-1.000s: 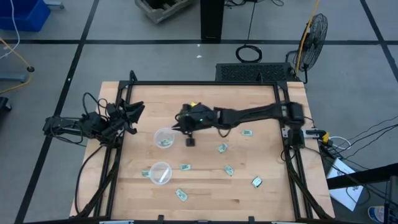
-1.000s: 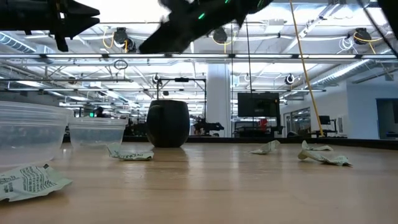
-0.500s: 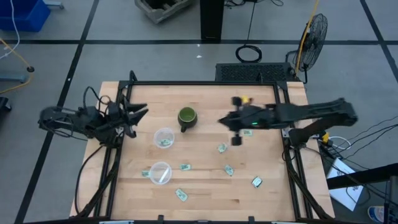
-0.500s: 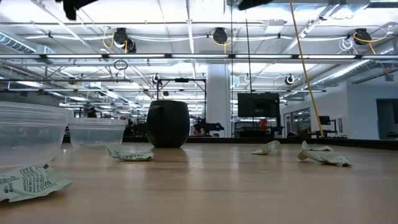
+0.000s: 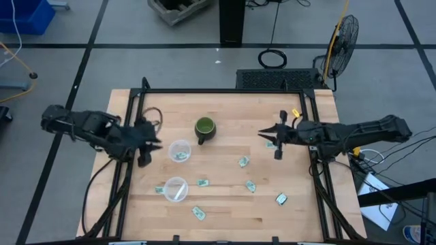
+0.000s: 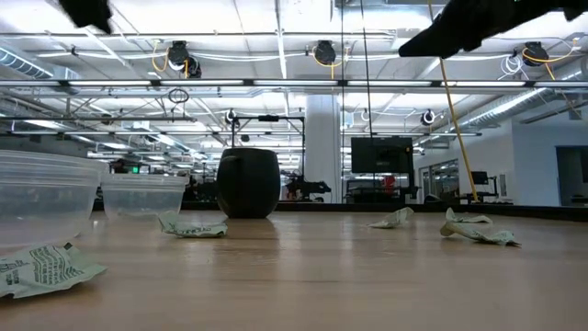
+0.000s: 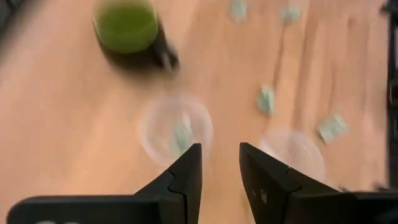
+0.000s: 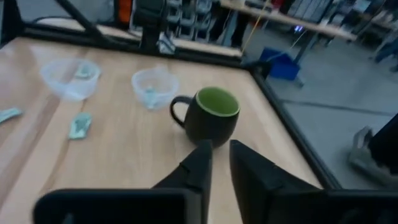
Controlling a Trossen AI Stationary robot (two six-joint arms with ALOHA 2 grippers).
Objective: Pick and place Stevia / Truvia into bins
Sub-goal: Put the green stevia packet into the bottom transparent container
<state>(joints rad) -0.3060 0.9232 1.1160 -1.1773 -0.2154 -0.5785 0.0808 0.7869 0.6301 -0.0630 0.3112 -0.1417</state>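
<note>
Several pale green packets lie flat on the wooden table. Two clear cups stand left of centre. The far cup holds a packet, and the near cup also holds something pale. My left gripper is open and empty above the table, just left of the far cup. My right gripper is open and empty, raised near the table's right side and pointing at the mug.
A dark green mug stands upright behind the cups, near the table's centre. A black frame runs along the table's edges. Bare wood lies along the near edge and at the far right.
My right gripper has drawn back from above the mug toward the table's right edge. My left gripper has swung toward the near edge, closer to the far cup. The cups, mug and packets have stayed in place.
</note>
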